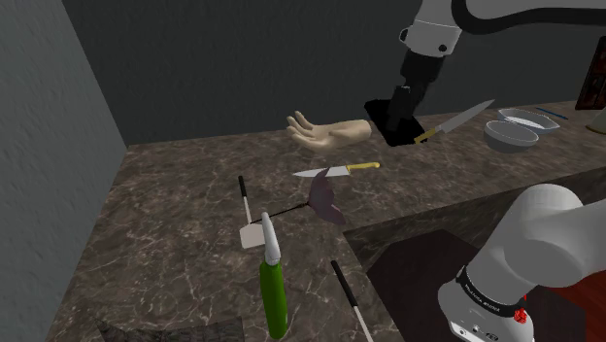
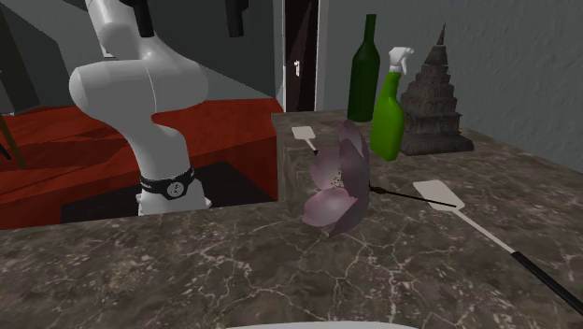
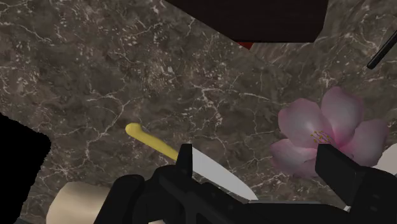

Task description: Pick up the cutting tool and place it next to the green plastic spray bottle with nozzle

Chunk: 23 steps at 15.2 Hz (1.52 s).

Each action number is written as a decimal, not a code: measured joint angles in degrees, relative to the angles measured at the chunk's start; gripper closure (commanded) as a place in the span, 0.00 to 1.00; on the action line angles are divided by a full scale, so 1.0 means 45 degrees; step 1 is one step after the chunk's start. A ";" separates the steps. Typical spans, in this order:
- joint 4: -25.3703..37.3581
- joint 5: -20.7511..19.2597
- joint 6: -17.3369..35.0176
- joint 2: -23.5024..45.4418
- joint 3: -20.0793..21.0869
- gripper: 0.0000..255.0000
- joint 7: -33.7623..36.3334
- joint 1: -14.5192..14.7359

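Gripper point(image 1: 396, 131) is up in the air over the counter point(image 1: 175, 214), fingers spread, nothing between them. From the wrist camera, the yellow-handled knife point(image 3: 210, 168) lies flat on the stone directly underneath, just beside the pink flower point(image 3: 324, 137), with a beige mannequin hand point(image 1: 325, 131) on its other side. My read: no part of the task is done yet, this is the pre-grasp hover. Left to do: descend, close on the knife, lift, carry, set down. Target is the green spray bottle point(image 1: 273, 287) with its white nozzle, upright in the second exterior view and apart from the knife, flower roughly between them. A white-headed spatula lies near the bottle, so the drop spot looks tight. A second knife point(image 1: 458, 120) sits further along by a grey bowl point(image 1: 510, 134). Green wine bottle point(image 2: 364, 70) and a stepped pagoda figure point(image 2: 437, 93) stand behind the sprayer. Counter is dark brown veined stone, an L around the dark stand point(image 1: 418, 277). Plain grey walls point(image 1: 58, 117), red-brown floor point(image 2: 56, 159).
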 measured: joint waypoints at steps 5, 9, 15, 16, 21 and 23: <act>0.0361 -0.0771 0.0493 0.1653 -0.0092 0.00 -0.1345 0.0278; 0.0770 -0.1851 0.1148 0.3677 -0.0124 0.00 -0.3024 0.0542; 0.1680 -0.3619 0.2038 0.6795 0.0127 0.00 -0.5063 0.0863; 0.1791 -0.3954 0.2295 0.7370 0.0184 0.00 -0.5317 0.0907; 0.2596 -0.5753 0.2853 0.9704 0.0393 0.00 -0.6723 0.1078; 0.2656 -0.6344 0.3193 1.0407 0.0446 0.00 -0.6970 0.1142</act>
